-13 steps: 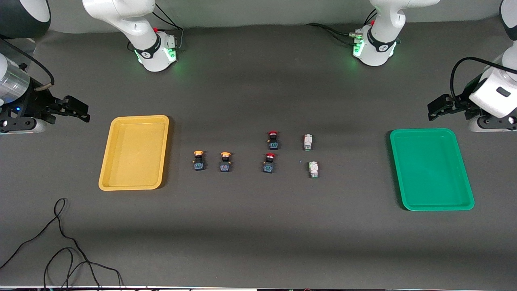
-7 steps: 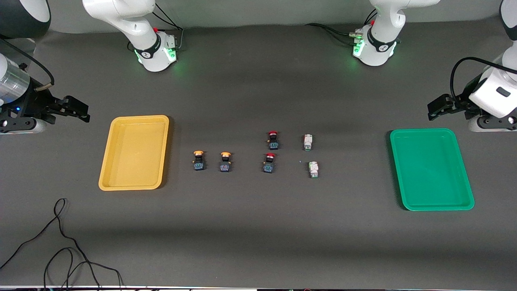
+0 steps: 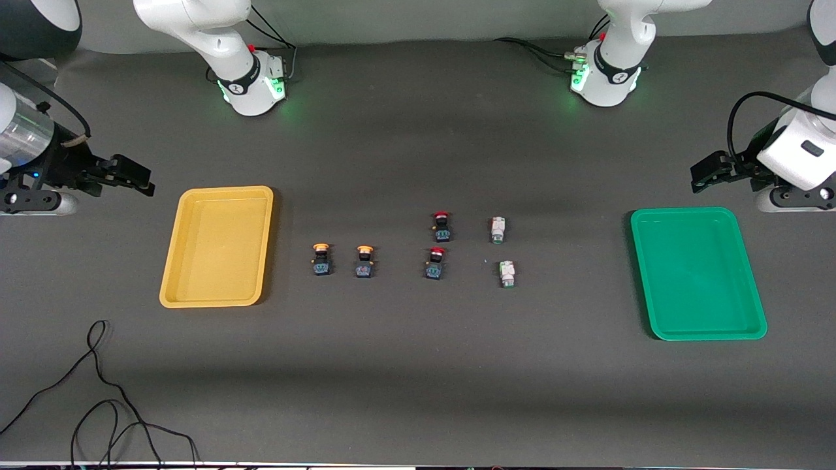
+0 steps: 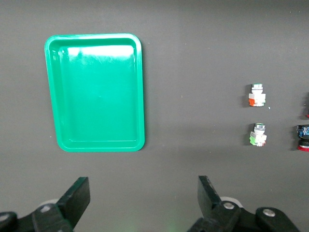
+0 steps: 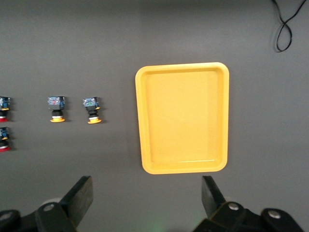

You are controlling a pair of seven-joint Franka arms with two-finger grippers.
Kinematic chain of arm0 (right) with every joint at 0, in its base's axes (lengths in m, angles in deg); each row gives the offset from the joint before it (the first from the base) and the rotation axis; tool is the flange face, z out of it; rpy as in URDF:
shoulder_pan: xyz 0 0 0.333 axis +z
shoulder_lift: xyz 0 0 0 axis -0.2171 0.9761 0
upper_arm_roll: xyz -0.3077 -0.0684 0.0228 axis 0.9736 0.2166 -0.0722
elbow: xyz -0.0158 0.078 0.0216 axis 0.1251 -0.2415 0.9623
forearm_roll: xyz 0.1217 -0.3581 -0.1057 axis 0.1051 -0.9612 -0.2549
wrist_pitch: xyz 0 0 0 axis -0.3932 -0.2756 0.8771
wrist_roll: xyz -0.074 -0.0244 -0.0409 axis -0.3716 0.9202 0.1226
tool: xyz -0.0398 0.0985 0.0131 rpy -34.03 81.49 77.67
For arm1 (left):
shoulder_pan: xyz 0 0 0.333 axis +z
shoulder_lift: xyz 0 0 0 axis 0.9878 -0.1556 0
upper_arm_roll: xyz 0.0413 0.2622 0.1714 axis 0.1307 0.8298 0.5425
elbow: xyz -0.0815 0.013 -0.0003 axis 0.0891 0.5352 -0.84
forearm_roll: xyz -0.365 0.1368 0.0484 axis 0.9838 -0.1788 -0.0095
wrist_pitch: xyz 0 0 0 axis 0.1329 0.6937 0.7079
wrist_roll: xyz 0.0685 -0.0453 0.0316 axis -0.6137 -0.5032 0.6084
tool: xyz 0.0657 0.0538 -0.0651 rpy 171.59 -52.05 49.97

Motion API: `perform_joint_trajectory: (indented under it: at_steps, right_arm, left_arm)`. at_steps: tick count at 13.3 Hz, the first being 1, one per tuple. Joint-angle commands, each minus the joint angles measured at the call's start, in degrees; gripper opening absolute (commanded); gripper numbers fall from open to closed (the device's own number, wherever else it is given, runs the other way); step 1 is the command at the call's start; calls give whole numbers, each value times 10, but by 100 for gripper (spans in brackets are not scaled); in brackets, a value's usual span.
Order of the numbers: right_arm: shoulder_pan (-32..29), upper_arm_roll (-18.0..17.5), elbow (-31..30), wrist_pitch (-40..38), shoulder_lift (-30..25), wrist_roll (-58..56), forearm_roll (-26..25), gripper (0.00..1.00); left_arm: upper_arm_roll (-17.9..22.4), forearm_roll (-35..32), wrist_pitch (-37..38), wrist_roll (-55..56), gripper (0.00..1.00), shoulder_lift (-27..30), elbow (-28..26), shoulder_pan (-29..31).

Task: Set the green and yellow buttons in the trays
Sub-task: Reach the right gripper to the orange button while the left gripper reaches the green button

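Note:
Two yellow-capped buttons (image 3: 321, 259) (image 3: 365, 260) lie side by side on the dark table, beside the yellow tray (image 3: 219, 261). Two white buttons with green ends (image 3: 498, 230) (image 3: 507, 273) lie toward the green tray (image 3: 697, 274). Both trays hold nothing. My right gripper (image 3: 140, 179) hangs open over bare table at the yellow tray's outer corner; its wrist view shows the tray (image 5: 183, 118), the yellow buttons (image 5: 57, 108) and empty open fingers (image 5: 147, 193). My left gripper (image 3: 702, 176) hangs open over bare table by the green tray (image 4: 96, 96), with the green buttons (image 4: 257, 95) (image 4: 259, 135) farther off.
Two red-capped dark buttons (image 3: 441, 226) (image 3: 435, 263) lie between the yellow and the green buttons. A black cable (image 3: 98, 391) loops on the table near the front camera, at the right arm's end. The arm bases (image 3: 251, 85) (image 3: 604, 78) stand along the table's edge farthest from that camera.
My right gripper has shifted a little toward the yellow tray. The left gripper has barely moved. Buttons and trays lie as before.

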Motion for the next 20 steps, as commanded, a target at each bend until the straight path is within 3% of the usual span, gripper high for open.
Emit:
perform_joint_trajectory:
  at_steps: [1, 3, 6, 10, 13, 17, 20]
  right_arm:
    - [44, -3, 6, -3, 10, 82, 8, 100]
    - [81, -3, 7, 3, 20, 116, 7, 100]
    - [125, -3, 8, 27, 36, 183, 14, 100]
    - [154, -3, 0, 49, 76, 206, 38, 100]
    - [161, -3, -52, 127, 91, 206, 38, 100]
    - [166, -3, -82, 201, 151, 206, 39, 100]
    - [176, -3, -94, 253, 199, 206, 39, 100]
  left_arm:
    - [-4, 5, 2, 3, 99, 11, -11, -17]
    - [-10, 11, -3, 7, 99, 8, -12, -42]
    - [-13, 70, -25, 53, 99, -9, -17, -93]
    - [-13, 61, -74, 214, 99, -40, -20, -216]
    - [-13, 13, -102, 319, 99, -62, -19, -286]
    - [-14, 10, -105, 366, 99, -64, -38, -309]
    - [-14, 10, -184, 366, 99, -66, -117, -314]
